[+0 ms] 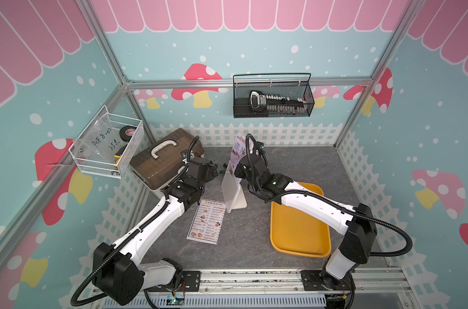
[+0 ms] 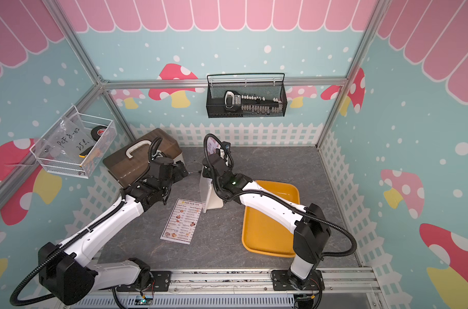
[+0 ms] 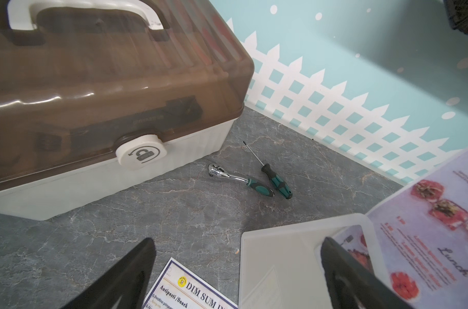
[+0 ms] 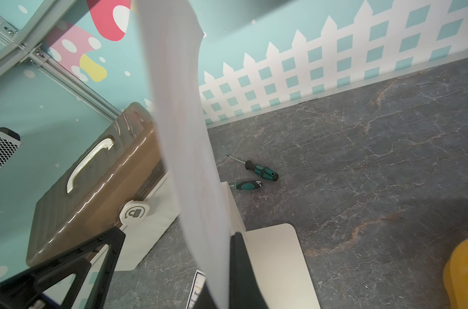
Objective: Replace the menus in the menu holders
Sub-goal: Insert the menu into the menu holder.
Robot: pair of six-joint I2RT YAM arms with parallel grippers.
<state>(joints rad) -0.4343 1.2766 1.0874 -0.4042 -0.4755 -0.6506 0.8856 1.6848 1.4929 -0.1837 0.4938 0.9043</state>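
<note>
Nearest the lens: aluminium rail [image 1: 254, 279] along the front edge, both arm bases bolted to it. From there the left arm [image 1: 158, 219] and right arm [image 1: 321, 203] reach toward mid-table.

On the left wall: white wire basket [image 1: 93, 167] holding a black tape roll [image 1: 130, 131] and a clear bag with handwriting.

Back-left corner: brown-lidded toolbox [image 1: 158, 163], lid down, white handle on top. Just right of it on the table lie a ratchet [image 3: 233, 178] and a screwdriver [image 3: 270, 176], green-and-black handles, close together.

Next, the left gripper [image 3: 236, 239]: jaws spread wide, nothing between them. It hovers beside the toolbox, pointed toward the holder.

On the table: DIM SUM INN menu [image 1: 206, 222], flat, face up, just in front of the holder's foot.

Mid-table: menu holder [image 1: 231, 187], upright on its flat foot.

Above it: SPECIAL MENU [image 1: 238, 152], standing on end, slightly curled, rising past the holder's top edge. The left wrist view shows its lower part through the clear panel. Whether it is in the slot or just behind, I cannot tell.

At the sheet: right gripper [image 4: 176, 233], closed down on the SPECIAL MENU, which runs up between its fingers.

Right of the holder: yellow tray [image 1: 299, 235]. The right arm passes over its far corner.

On the back wall: black wire basket [image 1: 241, 109] with a dark tool inside.
</note>
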